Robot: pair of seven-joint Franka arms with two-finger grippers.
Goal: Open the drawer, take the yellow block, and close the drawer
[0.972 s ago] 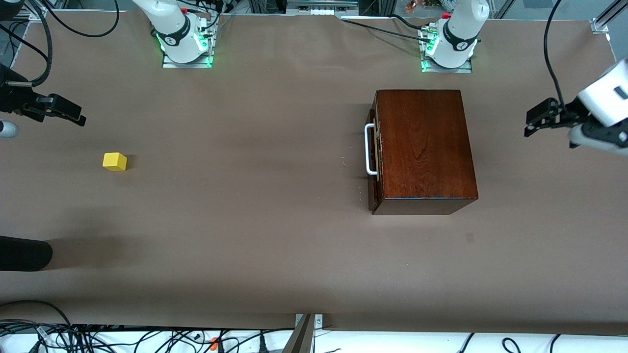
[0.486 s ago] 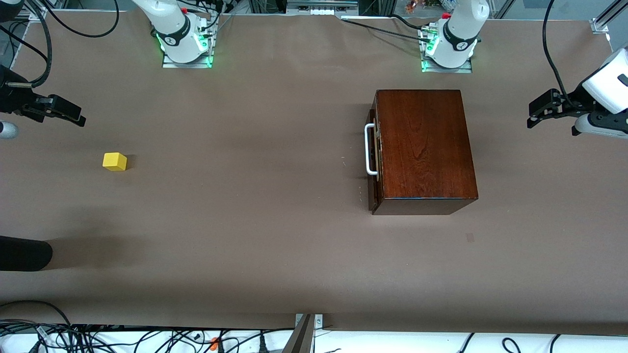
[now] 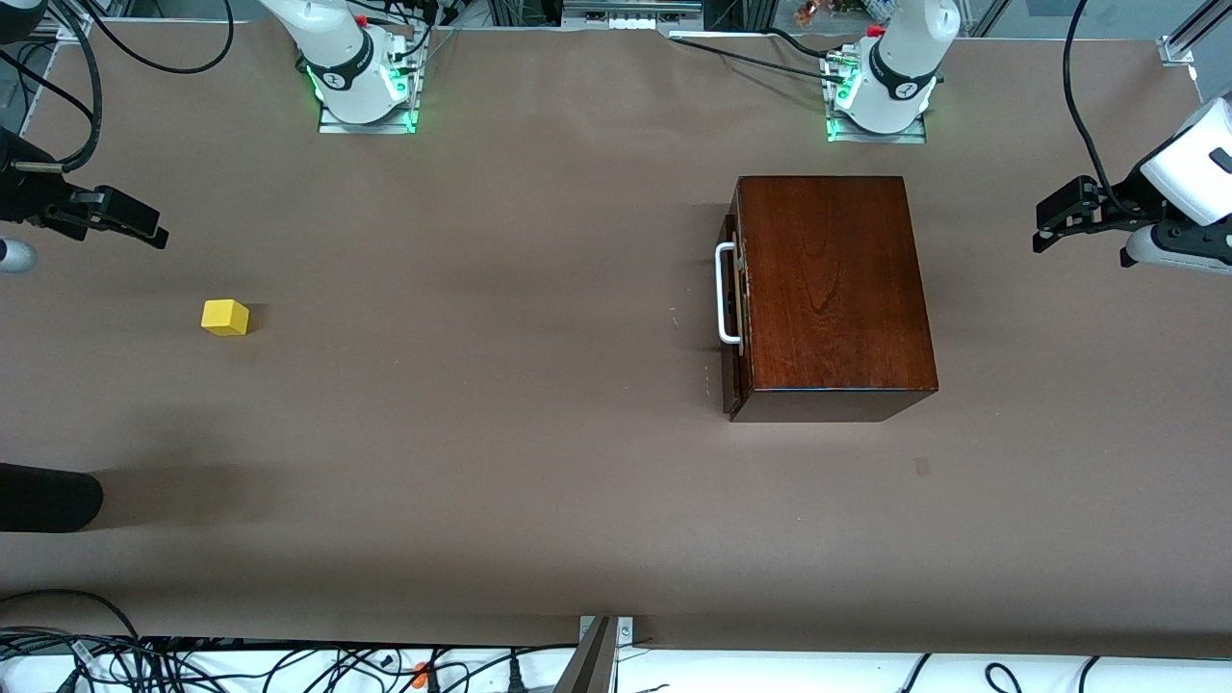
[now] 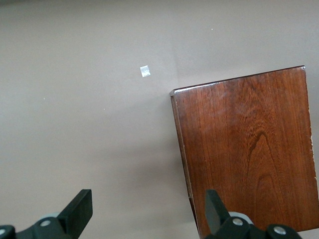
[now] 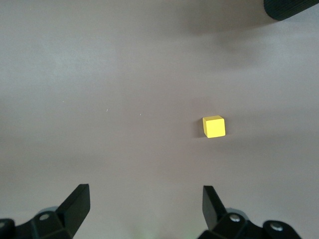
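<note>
The dark wooden box [image 3: 833, 289] stands near the left arm's base. Its drawer is pushed in; only the dark front [image 3: 731, 380] and white bar handle [image 3: 722, 294] show, facing the right arm's end. The yellow block [image 3: 225, 317] lies on the bare table toward the right arm's end, outside the box. My right gripper [image 3: 144, 229] is open and empty in the air, with the block [image 5: 214, 126] below it and to one side. My left gripper [image 3: 1044, 226] is open and empty, over the table beside the box's back [image 4: 249, 149].
A black rounded object [image 3: 48, 498] lies at the table's edge at the right arm's end, nearer the front camera than the block. A small tape mark [image 3: 922, 467] is on the table nearer the camera than the box. Cables hang along the front edge.
My left gripper has shifted a little toward the arms' bases. The right gripper, block and box have not moved.
</note>
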